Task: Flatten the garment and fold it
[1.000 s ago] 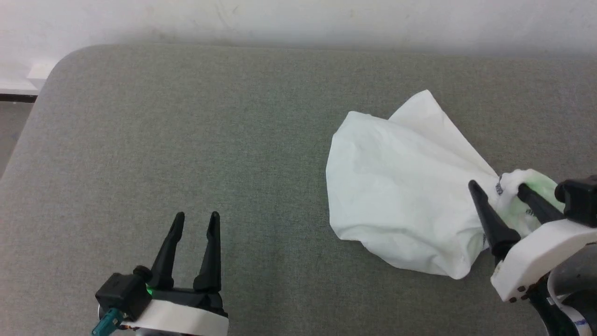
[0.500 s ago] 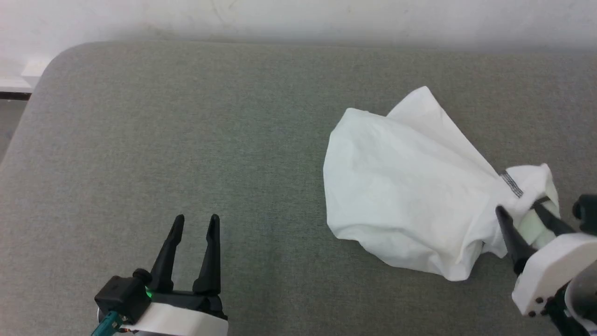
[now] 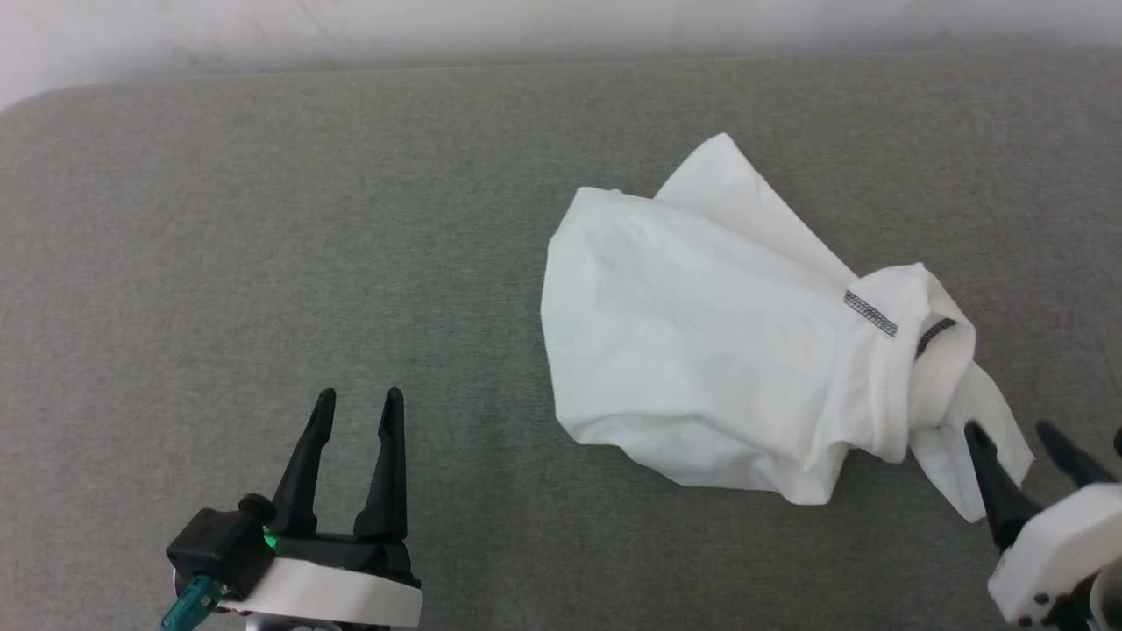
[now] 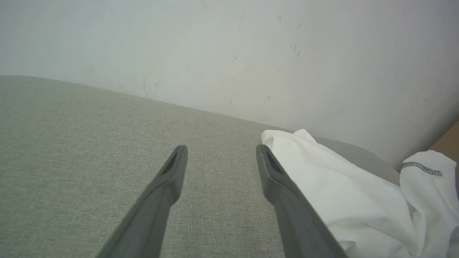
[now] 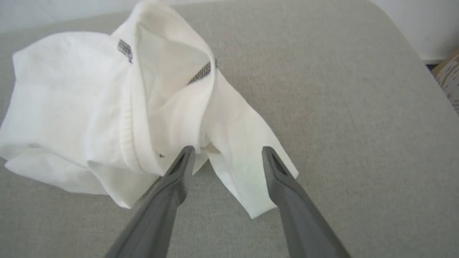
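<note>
The garment [image 3: 719,350] is a crumpled white T-shirt with dark zigzag stitching, lying in a heap on the right half of the grey padded surface [image 3: 263,219]. My right gripper [image 3: 1008,429] is open at the lower right, its fingers just over the garment's near right corner, nothing pinched. In the right wrist view the garment [image 5: 89,100] spreads ahead and a loose flap lies between the open fingers of the right gripper [image 5: 227,150]. My left gripper [image 3: 355,399] stands open at the lower left, well apart from the cloth. In the left wrist view the left gripper [image 4: 220,148] is open, the garment [image 4: 333,182] beside it.
The grey surface runs wide to the left of the garment. A pale wall [image 3: 526,22] borders its far edge. The surface's rounded far corner [image 5: 405,32] shows in the right wrist view, with a cardboard box [image 5: 450,82] beyond it.
The right gripper has drawn back toward me off the bunched collar, which has dropped and spread on the surface. The head camera has shifted, so the whole scene slid left and up. The left gripper moved a little nearer the garment.
</note>
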`<state>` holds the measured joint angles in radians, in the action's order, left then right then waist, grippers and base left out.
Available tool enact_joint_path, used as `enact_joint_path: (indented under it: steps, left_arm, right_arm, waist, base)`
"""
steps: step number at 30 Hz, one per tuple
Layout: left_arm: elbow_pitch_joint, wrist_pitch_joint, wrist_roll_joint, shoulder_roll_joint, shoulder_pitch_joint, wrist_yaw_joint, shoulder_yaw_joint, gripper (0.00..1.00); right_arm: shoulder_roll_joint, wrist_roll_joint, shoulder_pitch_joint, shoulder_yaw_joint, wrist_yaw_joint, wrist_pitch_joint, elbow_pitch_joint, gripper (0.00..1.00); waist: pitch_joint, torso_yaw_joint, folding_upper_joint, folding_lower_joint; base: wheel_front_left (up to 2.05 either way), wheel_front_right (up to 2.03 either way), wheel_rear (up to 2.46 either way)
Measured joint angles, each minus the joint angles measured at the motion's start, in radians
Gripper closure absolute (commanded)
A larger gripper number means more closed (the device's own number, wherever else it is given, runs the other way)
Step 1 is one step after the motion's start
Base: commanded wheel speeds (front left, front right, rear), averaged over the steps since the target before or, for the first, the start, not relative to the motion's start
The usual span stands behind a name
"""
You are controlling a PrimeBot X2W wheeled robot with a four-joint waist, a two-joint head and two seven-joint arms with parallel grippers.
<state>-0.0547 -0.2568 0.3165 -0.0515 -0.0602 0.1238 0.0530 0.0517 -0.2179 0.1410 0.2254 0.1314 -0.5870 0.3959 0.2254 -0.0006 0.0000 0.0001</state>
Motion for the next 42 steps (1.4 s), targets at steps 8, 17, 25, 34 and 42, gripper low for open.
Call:
enact_joint_path:
  steps: [8, 17, 25, 34, 42]
  left_arm:
    - [-0.003, 0.000, -0.001, 0.000, 0.007, 0.000, 0.007, 0.00]
    - [-0.004, 0.000, -0.001, -0.007, 0.028, 0.000, 0.015, 0.00]
    - [-0.009, 0.000, -0.001, -0.021, 0.048, 0.000, 0.019, 0.00]
    - [-0.005, 0.000, -0.001, -0.022, 0.052, 0.000, 0.014, 0.00]
    - [0.003, 0.000, -0.001, -0.017, 0.051, 0.000, 0.021, 0.00]
  right_arm:
    - [0.054, 0.087, -0.095, -0.044, 0.000, -0.024, -0.013, 0.00]
    - [0.209, 0.064, -0.132, -0.053, 0.000, -0.028, -0.212, 0.00]
    - [0.263, 0.013, -0.171, -0.164, 0.000, 0.006, -0.380, 0.00]
    - [0.253, 0.062, -0.271, -0.145, 0.001, 0.049, -0.350, 1.00]
    - [0.458, 0.109, -0.539, -0.230, 0.002, 0.025, -0.183, 1.00]
  waist:
    - [0.011, -0.024, 0.0000, 0.0000]
    - [0.053, 0.011, 0.0000, 0.0000]
    - [0.097, 0.042, 0.0000, -0.0001]
    - [0.094, 0.045, 0.0000, 0.0001]
    - [0.032, 0.023, 0.0000, 0.0000]
  base:
    - [0.00, 0.00, 0.00]
    - [0.00, 0.00, 0.00]
    - [0.00, 0.00, 0.00]
    - [0.00, 0.00, 0.00]
    - [0.00, 0.00, 0.00]
